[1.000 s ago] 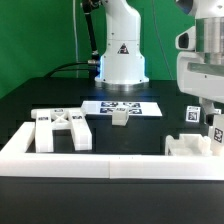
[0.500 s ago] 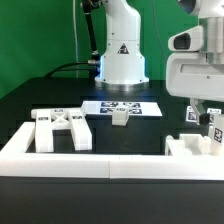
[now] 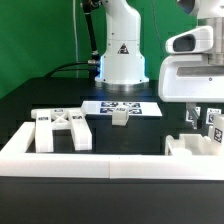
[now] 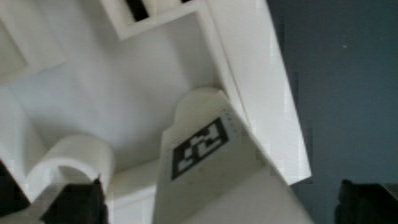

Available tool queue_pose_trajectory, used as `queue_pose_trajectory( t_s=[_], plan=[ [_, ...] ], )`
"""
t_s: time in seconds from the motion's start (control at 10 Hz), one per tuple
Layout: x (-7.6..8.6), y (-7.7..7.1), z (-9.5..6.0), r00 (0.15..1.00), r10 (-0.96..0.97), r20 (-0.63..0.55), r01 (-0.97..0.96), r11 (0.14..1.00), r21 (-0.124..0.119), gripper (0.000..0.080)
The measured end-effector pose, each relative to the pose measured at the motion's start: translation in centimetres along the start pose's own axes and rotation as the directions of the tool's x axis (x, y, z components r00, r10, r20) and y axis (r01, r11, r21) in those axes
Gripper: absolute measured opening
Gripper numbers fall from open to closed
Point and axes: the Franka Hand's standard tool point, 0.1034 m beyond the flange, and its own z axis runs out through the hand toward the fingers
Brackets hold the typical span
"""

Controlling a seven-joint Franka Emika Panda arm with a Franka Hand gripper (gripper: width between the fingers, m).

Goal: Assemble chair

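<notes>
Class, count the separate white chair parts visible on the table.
5: X-braced panel on the exterior view's left, small block by the marker board, notched block near the claw, two tagged pieces behind it; more may hide there.

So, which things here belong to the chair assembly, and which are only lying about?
Chair parts:
- X-braced panel
- small block
- tagged pieces at the exterior view's right

Not part of it:
- marker board
- border wall
- robot base

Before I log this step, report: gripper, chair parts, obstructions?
Gripper open, above tagged chair part. X-braced panel at exterior view's left. No obstruction seen.
</notes>
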Motion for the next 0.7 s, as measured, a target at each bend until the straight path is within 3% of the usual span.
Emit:
queue_pose_trajectory(
  t_s=[0.6, 0.7],
  plan=[
    [0.16, 0.31, -0.04, 0.935, -0.356, 0.001, 0.355, 0.934, -0.026, 0.0649],
    [0.16, 0.31, -0.04, 0.936, -0.352, 0.001, 0.352, 0.936, -0.026, 0.0559]
  ],
)
